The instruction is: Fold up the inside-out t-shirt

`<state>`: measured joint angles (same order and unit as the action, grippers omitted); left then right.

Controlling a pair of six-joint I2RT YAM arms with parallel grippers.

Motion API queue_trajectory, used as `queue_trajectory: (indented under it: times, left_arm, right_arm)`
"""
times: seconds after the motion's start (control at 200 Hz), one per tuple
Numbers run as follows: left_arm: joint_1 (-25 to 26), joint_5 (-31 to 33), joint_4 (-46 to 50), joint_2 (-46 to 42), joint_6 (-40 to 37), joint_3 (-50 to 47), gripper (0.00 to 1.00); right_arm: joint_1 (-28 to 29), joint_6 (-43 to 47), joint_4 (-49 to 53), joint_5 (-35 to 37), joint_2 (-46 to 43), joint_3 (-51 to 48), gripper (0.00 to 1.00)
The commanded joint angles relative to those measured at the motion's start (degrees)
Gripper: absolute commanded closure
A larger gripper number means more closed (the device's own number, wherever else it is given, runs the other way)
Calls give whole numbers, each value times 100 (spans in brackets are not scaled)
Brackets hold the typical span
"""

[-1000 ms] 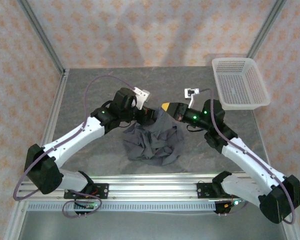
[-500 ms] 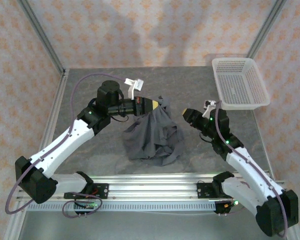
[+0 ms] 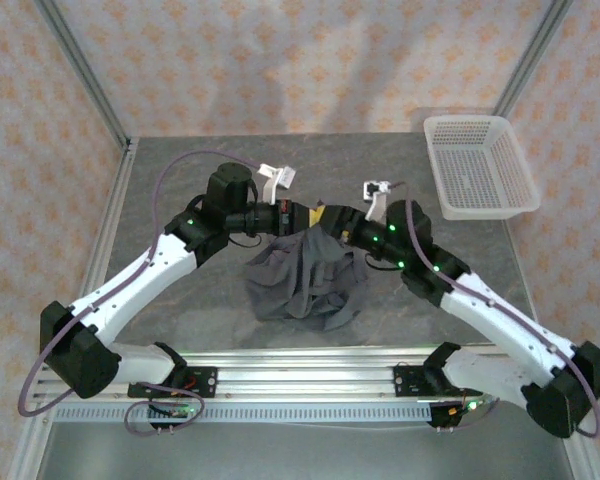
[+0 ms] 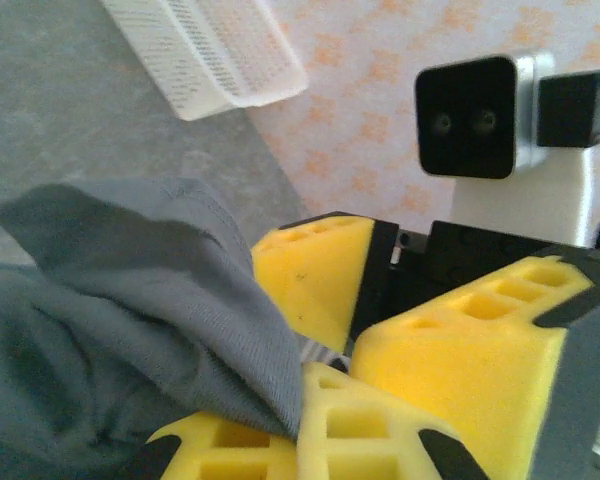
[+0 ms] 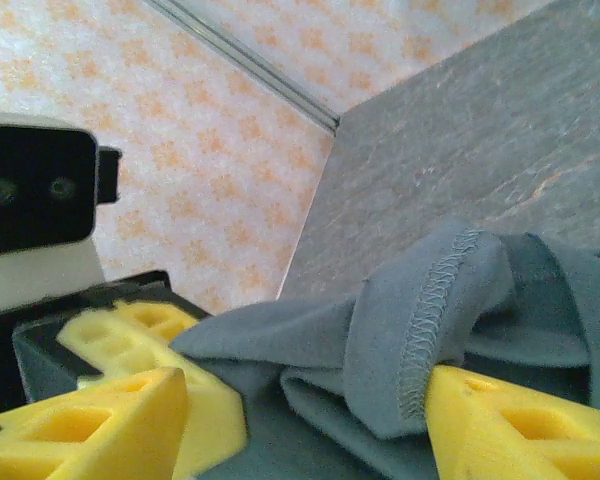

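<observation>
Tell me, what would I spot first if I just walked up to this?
A crumpled dark grey t-shirt lies in the middle of the grey table, pulled up at its far end. There the left gripper pinches the cloth in its yellow fingers, and the right gripper faces it nose to nose, jaws open around a stitched hem. A white mesh basket sits at the far right corner.

Overhead view looks down; wrist views (very close) face each other across t-shirt [image 4: 130,300].
</observation>
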<state>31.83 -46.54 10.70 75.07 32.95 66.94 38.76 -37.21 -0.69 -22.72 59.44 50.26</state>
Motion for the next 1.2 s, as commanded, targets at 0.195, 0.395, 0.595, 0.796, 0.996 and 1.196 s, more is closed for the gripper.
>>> queue_trajectory:
  times: [0.195, 0.395, 0.595, 0.796, 0.996, 1.196]
  left_arm:
    - [55, 133, 483, -482, -597, 165, 100]
    - [42, 277, 810, -568, -775, 65, 100]
    - [30, 996, 1134, -641, -786, -255, 100]
    - [14, 1302, 1033, -1005, -467, -1053, 100]
    - [33, 2433, 1755, -1517, 403, -2199, 100]
    - [42, 2306, 1378, -1607, 1359, -3643, 95]
  right_arm:
    - [-246, -338, 924, 1791, 176, 41, 87]
    - [-361, -17, 1023, 1841, -325, -153, 100]
    - [-484, -333, 202, 151, -245, -336, 52]
    - [-417, 93, 1696, 109, 1207, 288, 50]
    - [89, 1093, 2680, 699, 2502, 1134, 50]
    - [586, 1772, 3180, 996, 2945, 1661, 50]
